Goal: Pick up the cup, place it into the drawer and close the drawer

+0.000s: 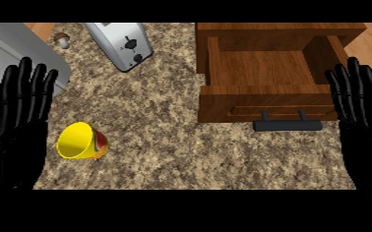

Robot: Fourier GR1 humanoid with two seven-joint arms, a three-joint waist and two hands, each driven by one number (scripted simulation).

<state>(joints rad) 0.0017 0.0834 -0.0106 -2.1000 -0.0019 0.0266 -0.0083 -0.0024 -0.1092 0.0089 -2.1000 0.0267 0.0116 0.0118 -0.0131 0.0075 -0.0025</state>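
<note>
A yellow cup (pixel 80 141) with a red and green band stands upright on the speckled counter at the lower left, its mouth facing up. The wooden drawer (pixel 265 102) stands pulled open at the upper right, its inside bare, with a dark handle (pixel 286 125) on its front. My left hand (pixel 25 96) rests open at the left edge, fingers up, just above and left of the cup and apart from it. My right hand (pixel 352 96) rests open at the right edge, beside the drawer's right front corner.
A silver toaster (pixel 123 44) lies tilted at the back, left of the drawer. A grey sink or tray corner (pixel 29 54) fills the far left, with a small mushroom (pixel 62 39) behind it. Open counter lies between cup and drawer.
</note>
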